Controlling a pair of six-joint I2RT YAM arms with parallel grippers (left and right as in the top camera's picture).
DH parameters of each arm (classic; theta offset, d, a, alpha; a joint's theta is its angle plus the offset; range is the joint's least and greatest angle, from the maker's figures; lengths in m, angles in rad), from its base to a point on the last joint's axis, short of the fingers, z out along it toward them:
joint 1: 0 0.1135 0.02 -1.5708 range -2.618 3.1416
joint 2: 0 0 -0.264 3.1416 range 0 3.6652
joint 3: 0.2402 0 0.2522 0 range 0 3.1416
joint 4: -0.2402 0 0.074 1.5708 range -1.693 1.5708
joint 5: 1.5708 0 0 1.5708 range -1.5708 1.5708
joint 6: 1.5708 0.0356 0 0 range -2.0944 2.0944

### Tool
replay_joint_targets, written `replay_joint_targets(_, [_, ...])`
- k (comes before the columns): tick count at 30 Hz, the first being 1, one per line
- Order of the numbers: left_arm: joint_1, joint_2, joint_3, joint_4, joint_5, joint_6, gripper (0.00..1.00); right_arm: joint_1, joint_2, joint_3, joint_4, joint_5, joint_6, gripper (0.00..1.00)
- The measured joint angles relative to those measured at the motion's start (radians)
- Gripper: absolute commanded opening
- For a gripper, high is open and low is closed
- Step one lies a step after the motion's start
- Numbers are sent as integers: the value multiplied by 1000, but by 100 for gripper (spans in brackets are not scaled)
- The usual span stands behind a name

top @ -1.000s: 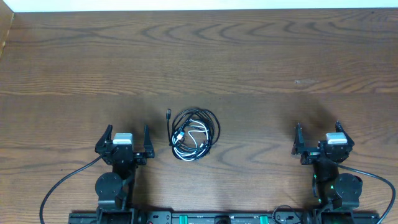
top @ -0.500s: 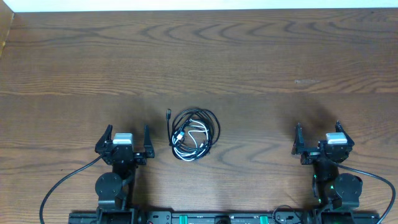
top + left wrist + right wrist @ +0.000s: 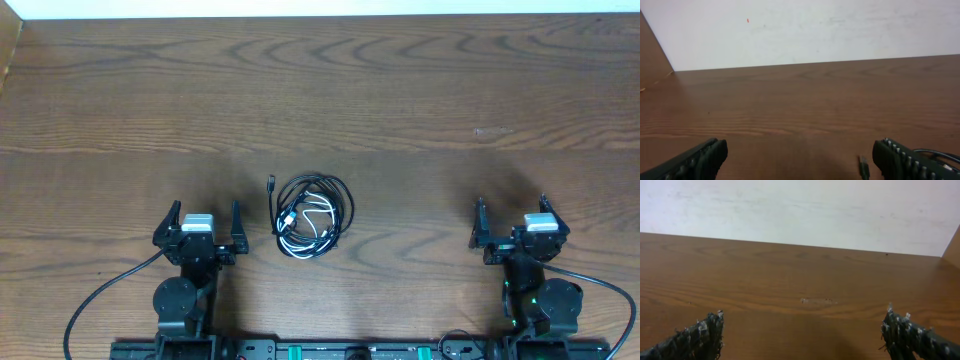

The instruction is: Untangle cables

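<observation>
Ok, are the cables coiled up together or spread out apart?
Coiled together: the cables lie as one overlapping black-and-white loop on the table, one plug end sticking out.

Black arms, silver wrist blocks, ribbed claw fingers, thick arm cables

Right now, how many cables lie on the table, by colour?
black cable: 1
white cable: 1
total: 2, coiled together in one bundle
</observation>
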Motion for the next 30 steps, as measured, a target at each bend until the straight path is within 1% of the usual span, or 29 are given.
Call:
replay_joint_targets(13, [0,0,0,0,0,-5,97,0,0,0,0,0,0,99])
replay_joint_targets(21, [0,3,1,-2,-1,-32,98,0,0,0,0,0,0,99])
replay_joint_targets(25, [0,40,11,-18,-3,-40,97,0,0,0,0,0,0,99])
replay_joint_targets(30, [0,140,31,-43,-12,-53,98,0,0,0,0,0,0,99])
